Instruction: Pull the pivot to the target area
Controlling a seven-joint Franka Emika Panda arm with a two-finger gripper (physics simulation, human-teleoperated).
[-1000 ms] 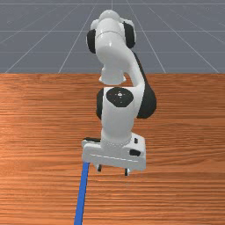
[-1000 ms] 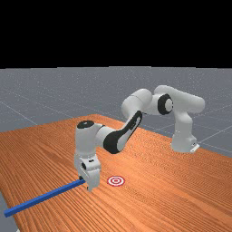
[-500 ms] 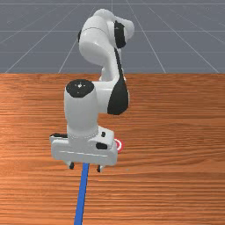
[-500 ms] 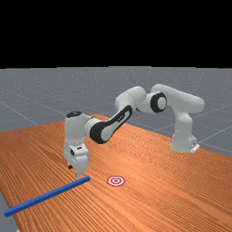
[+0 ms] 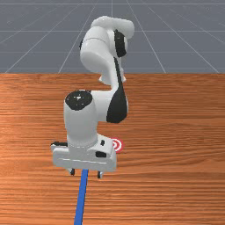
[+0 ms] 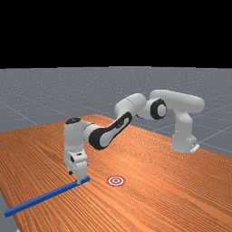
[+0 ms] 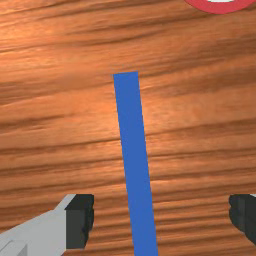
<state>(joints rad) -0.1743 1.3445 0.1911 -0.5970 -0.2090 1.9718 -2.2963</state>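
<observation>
Your claw [image 7: 161, 219] is spread wide; the long blue stick [image 7: 134, 145] runs between its fingers, maybe a bit below them

Brightly and warmly lit across the worktop [image 6: 181, 190], with a soft paler sheen on the wood, also around the end of the bar [image 7: 132, 130] in the wrist view. Shades from white to grey on the arm [image 6: 74, 140]. Dulls to grey on the floor [image 6: 36, 90] in the far view, then drops to black above.
</observation>
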